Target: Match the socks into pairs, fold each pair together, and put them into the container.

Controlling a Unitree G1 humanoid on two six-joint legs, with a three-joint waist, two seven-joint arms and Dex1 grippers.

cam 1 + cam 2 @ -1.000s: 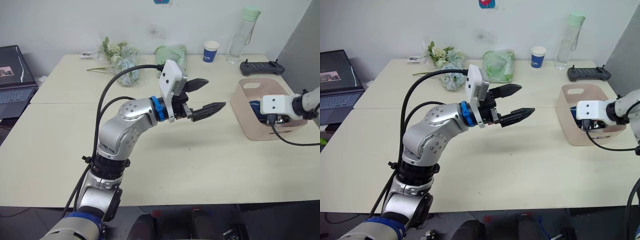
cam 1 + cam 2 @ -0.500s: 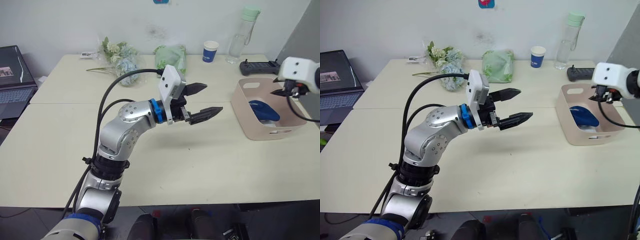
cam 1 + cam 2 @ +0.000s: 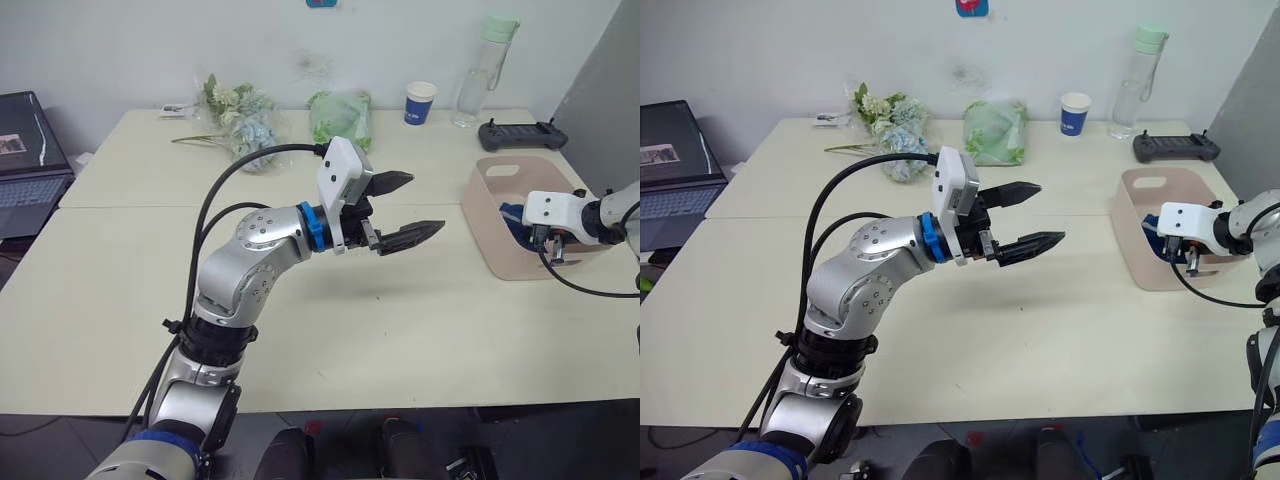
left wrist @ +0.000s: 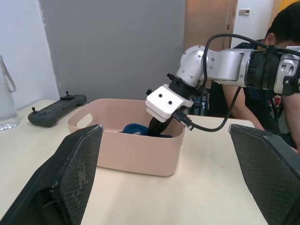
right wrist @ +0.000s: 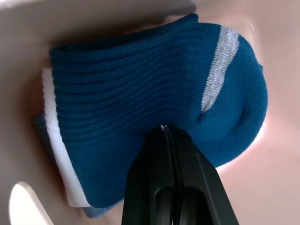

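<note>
Lying stacked in the pink container (image 3: 500, 205) are the navy socks (image 5: 154, 98), over white (image 5: 54, 154) and light blue layers. The right gripper (image 5: 171, 140), fingers together, is pressed on them; the left gripper (image 3: 405, 208) is held apart above the worktop (image 3: 400, 330). Little seems left.

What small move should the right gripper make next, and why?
Probably lift the right gripper straight up out of the container. Its fingers are shut, pressing on the navy sock, which already lies in the tub on top of white and lighter blue socks. The table shows no socks left.
</note>
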